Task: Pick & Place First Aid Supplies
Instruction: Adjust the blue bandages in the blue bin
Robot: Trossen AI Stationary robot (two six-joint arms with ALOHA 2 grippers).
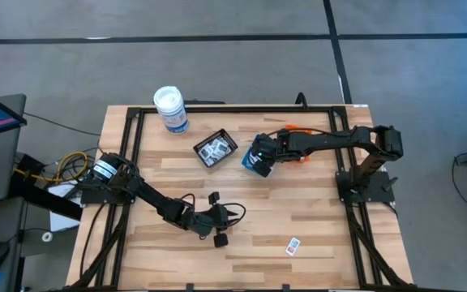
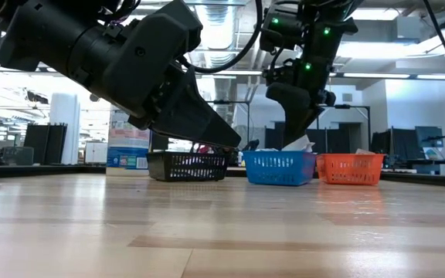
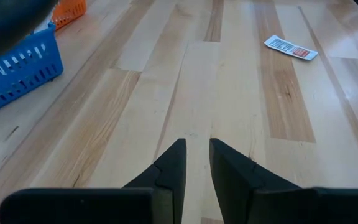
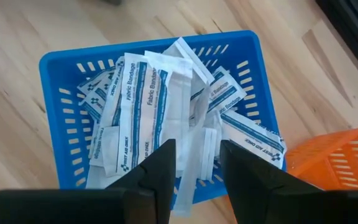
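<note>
The first aid supplies are small white packets. Several with blue "Fabric Bandage" print fill a blue tray [image 4: 61,62]. One with red print [image 3: 291,48] lies flat on the bare wood near the table's near right [image 1: 293,245]. My right gripper [image 4: 197,152] hangs over the blue tray [image 2: 278,167], pointing steeply down with its fingers apart. A long white packet [image 4: 188,74] on top of the pile shows through the gap. My left gripper [image 3: 197,152] waits low over the table's near middle [image 1: 235,213], slightly open, with only wood between its fingers. My right gripper has the long white packet [image 4: 197,134] standing on edge in the gap between its fingers. Whether the fingertips touch its sides, I cannot tell. The packet's far end rests on the other packets in the blue tray.
A black tray [image 1: 215,148] with some packets stands left of the blue one, an orange tray [image 2: 350,168] right of it. A white round canister [image 1: 170,109] with a blue label stands at the far left. Bare wood stretches between the left gripper and the loose packet.
</note>
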